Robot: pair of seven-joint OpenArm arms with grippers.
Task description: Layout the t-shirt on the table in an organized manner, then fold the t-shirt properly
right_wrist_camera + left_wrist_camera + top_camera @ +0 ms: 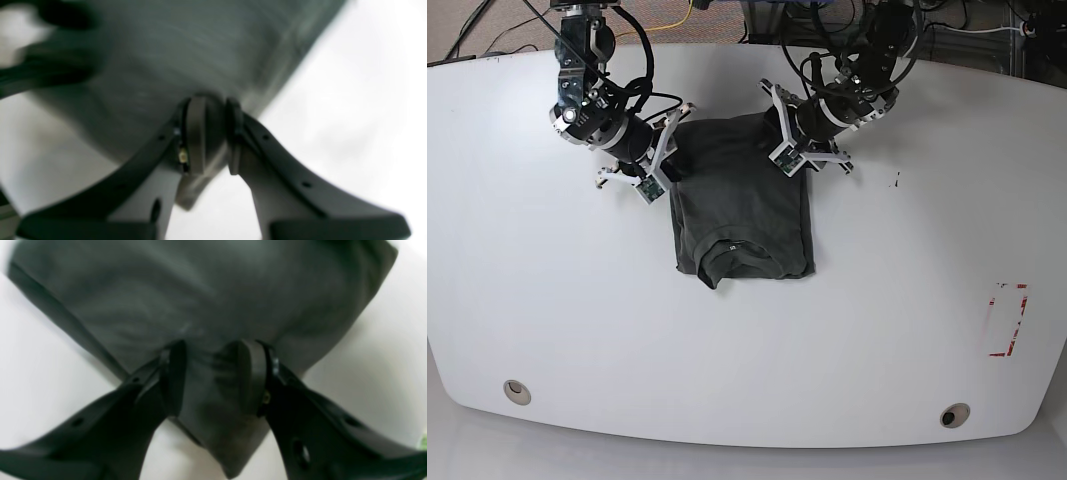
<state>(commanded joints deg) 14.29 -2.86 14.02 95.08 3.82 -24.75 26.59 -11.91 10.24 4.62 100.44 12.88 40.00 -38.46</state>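
The left gripper (213,376) pinched a bunched corner of the dark charcoal-grey cotton t-shirt (739,205); the right gripper (211,135) was clamped narrowly on the opposite far corner; sleeves looked already folded in, leaving a narrow column on the glossy white table (847,330), collar nearest the camera; the lengthwise fold seemingly remained.

Beyond the far edge you see grey carpeted floor (487,25) strewn with dark cables (772,20) and a yellow cable (672,22).
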